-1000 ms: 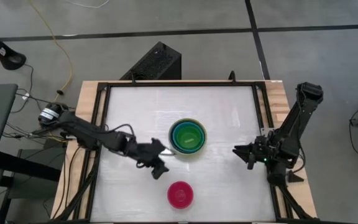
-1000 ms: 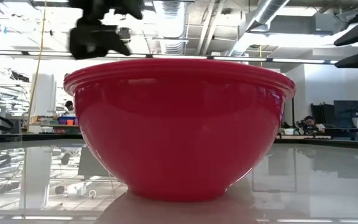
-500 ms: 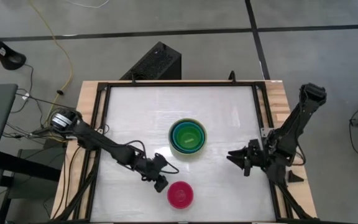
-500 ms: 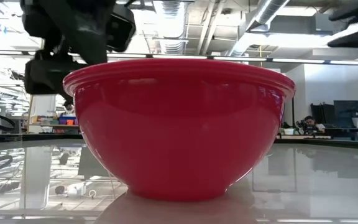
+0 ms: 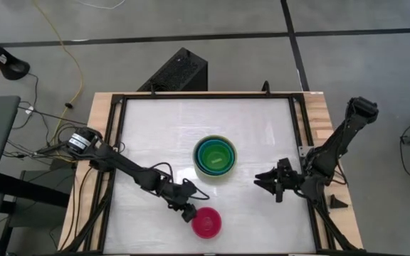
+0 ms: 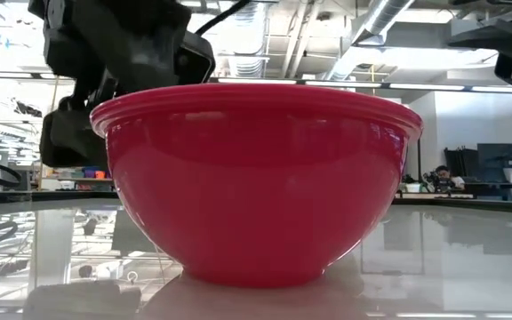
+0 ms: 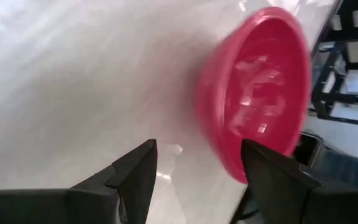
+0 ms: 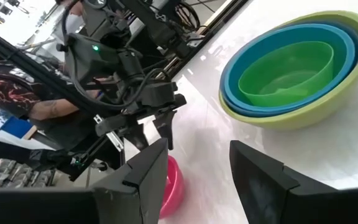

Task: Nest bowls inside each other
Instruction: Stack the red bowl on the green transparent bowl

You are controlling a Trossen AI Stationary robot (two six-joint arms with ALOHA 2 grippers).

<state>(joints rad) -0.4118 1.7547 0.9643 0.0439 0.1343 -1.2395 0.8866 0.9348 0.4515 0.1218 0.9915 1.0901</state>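
The magenta-pink bowl stands upright on its base near the table's near edge and fills the low view. A nested stack of bowls, olive-green outermost, then blue ones with a lime-green one inside, sits at the table's middle. My left gripper is open and low, just off the pink bowl's left side; the left wrist view shows the bowl ahead of the open fingers. My right gripper hangs open to the right of the stack, holding nothing.
The white tabletop has a black frame and wooden side rails. A black box stands beyond the far edge. People and benches show in the room behind. Bare table lies at the far side and between the stack and the pink bowl.
My left gripper has gone down and toward the table's near edge, ending close beside the pink bowl's left side, and it has rolled somewhat. My right gripper has drifted a little toward the table's left and turned at the wrist. The bowls have not moved.
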